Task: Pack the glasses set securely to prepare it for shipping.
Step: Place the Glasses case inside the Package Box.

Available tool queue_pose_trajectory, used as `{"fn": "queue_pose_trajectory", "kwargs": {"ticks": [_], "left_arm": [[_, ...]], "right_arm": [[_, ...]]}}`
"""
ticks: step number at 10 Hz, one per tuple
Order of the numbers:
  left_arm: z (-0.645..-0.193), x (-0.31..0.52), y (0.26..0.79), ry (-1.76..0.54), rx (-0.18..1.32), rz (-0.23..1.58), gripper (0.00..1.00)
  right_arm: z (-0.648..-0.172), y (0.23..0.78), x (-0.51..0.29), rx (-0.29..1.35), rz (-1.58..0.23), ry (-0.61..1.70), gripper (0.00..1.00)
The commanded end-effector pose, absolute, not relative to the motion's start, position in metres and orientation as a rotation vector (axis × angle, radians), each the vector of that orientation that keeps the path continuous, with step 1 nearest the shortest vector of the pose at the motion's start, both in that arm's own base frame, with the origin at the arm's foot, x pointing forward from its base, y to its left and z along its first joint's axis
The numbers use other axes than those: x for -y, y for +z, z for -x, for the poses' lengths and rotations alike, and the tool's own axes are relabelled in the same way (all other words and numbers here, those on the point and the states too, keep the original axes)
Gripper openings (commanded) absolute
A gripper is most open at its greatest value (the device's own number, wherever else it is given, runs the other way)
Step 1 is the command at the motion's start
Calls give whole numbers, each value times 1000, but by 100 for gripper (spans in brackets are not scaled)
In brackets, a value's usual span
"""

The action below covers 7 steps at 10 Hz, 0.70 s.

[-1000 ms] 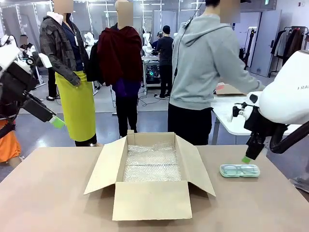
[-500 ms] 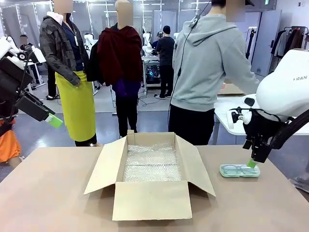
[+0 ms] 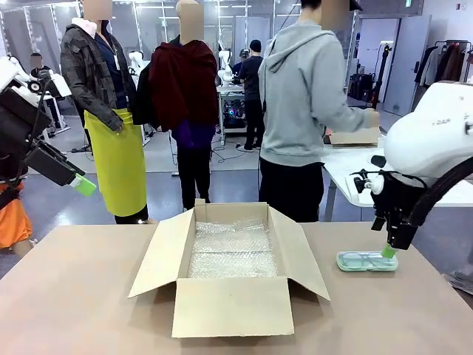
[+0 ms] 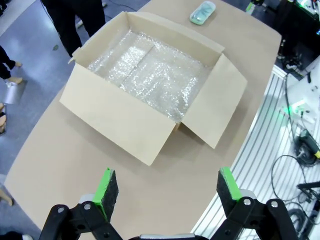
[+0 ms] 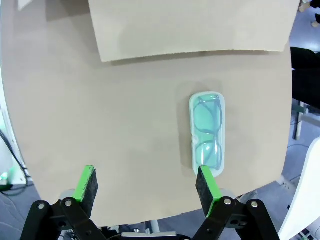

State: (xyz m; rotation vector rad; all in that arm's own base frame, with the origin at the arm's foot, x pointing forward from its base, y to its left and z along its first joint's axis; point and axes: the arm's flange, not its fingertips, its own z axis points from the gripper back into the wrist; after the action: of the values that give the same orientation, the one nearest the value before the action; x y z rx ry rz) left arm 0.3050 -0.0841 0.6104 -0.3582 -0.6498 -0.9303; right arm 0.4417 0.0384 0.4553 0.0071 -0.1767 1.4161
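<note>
The mint-green glasses case (image 3: 366, 260) lies flat on the table, right of the open cardboard box (image 3: 233, 255); dark frames show through its lid (image 5: 207, 134). My right gripper (image 3: 389, 248) hangs open well above the case's right end, and one green pad (image 5: 206, 184) stands over that end while the other is off to the side above bare table. My left gripper (image 3: 83, 184) is open and empty, raised high off the table's left edge, looking down at the box (image 4: 150, 70) and the distant case (image 4: 202, 12). The pink case is out of view.
Bubble wrap (image 3: 233, 250) lines the box's floor, and all its flaps are folded outward. A person in a grey hoodie (image 3: 303, 89) stands at the far side, turned toward a white table (image 3: 355, 174) behind. The table edge (image 5: 150, 212) runs beneath my right gripper.
My right gripper has stayed above the case's right end. The left arm has barely moved. The person has turned further toward the white table.
</note>
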Motion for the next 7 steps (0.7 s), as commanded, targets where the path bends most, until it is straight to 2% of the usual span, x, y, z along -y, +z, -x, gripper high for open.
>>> {"fn": "queue_pose_trajectory", "kwargs": {"ticks": [1, 7], "left_arm": [[-305, 83, 613, -937, 654, 366, 100], [-305, 83, 613, -937, 654, 366, 100]], "right_arm": [[-481, 437, -28, 150, 4, 1453, 100], [-533, 358, -12, 137, -9, 1423, 100]]}}
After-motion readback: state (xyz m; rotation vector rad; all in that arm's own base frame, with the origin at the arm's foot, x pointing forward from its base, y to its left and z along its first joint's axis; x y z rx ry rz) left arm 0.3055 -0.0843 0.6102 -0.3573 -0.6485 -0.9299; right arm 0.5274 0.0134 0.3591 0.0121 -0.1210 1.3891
